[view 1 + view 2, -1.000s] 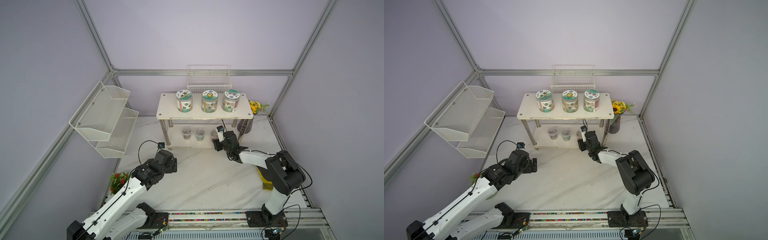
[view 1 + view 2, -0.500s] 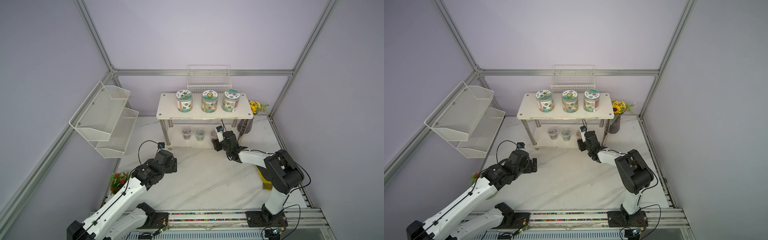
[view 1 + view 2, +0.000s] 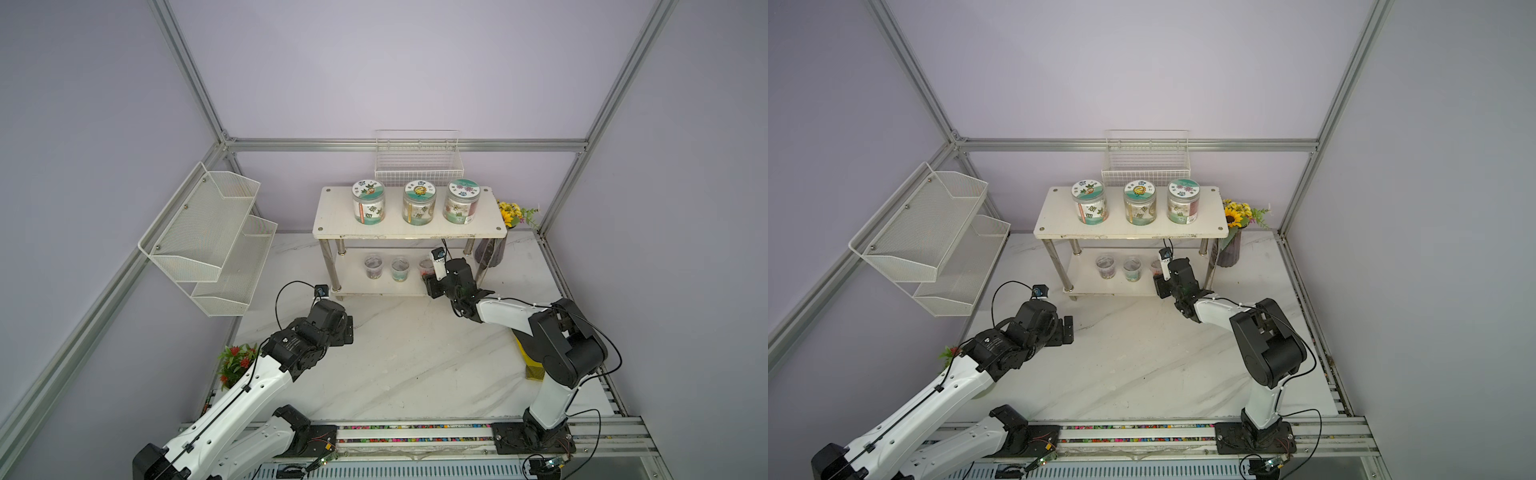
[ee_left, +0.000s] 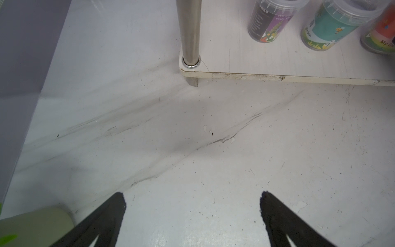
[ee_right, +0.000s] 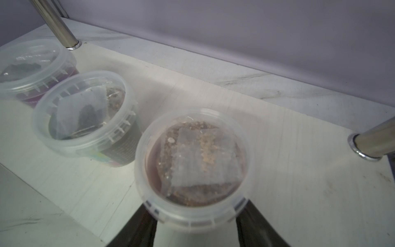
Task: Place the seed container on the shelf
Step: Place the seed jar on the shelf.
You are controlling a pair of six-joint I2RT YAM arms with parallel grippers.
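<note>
The seed container (image 5: 193, 162) is a small clear lidded tub with brown contents. My right gripper (image 5: 195, 210) is shut on its sides. It is over the lower board (image 5: 277, 149) of the shelf (image 3: 332, 220), beside two similar tubs (image 5: 85, 111) (image 5: 32, 64). Whether it rests on the board I cannot tell. In both top views the right gripper (image 3: 434, 284) (image 3: 1163, 286) reaches under the shelf's top board with the container (image 3: 426, 266) partly hidden. My left gripper (image 4: 192, 201) (image 3: 347, 330) is open and empty above the table, in front of the shelf's left front leg (image 4: 190, 32).
Three large labelled jars (image 3: 419, 202) stand on the shelf's top board. A white mesh wall rack (image 3: 208, 232) hangs at the left and a wire basket (image 3: 419, 162) on the back wall. A sunflower vase (image 3: 513, 214) stands right of the shelf, a red-flowered plant (image 3: 237, 361) by my left arm.
My right gripper has edged slightly farther in over the lower board with the container. The left arm has not moved.
</note>
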